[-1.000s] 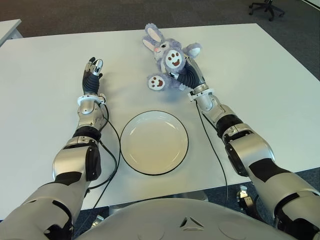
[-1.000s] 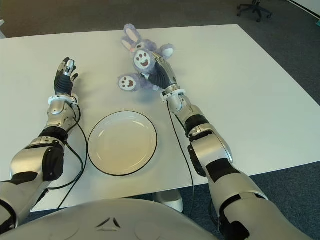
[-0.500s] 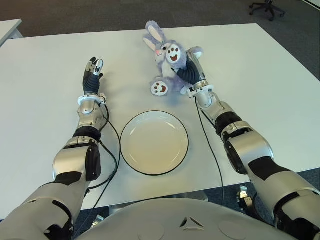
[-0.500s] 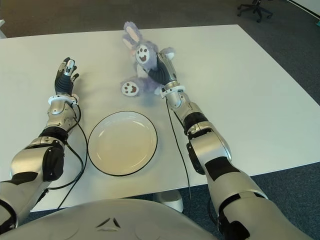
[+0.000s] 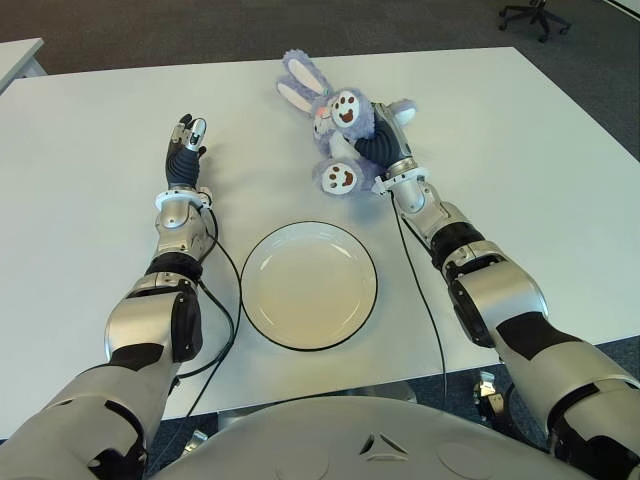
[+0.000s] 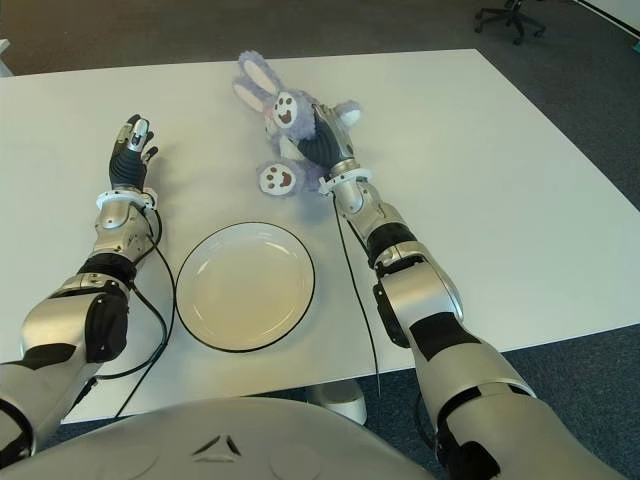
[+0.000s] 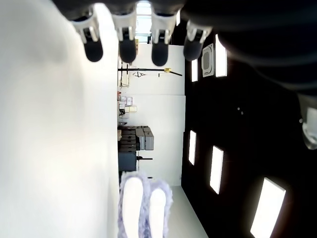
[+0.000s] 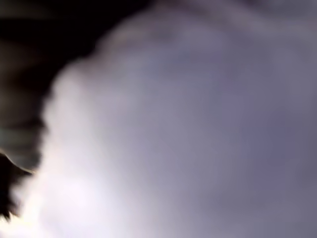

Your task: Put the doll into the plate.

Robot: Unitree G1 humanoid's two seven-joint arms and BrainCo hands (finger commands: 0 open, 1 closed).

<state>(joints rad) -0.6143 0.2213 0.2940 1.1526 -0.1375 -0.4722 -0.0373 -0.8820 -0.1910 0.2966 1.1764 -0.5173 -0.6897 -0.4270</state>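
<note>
In the left eye view the right hand [image 5: 378, 148] grips the purple rabbit doll [image 5: 338, 135] at its body, beyond the empty plate [image 5: 309, 285] on the white table [image 5: 520, 150]; the doll's long axis runs from its ears, far and to the left, to its paws nearer the plate; the left hand [image 5: 186, 140] shows left of the doll, fingers extended, holding nothing; the left wrist view shows those fingers [image 7: 127, 47] straight beside the table; the right wrist view is filled by purple plush.
</note>
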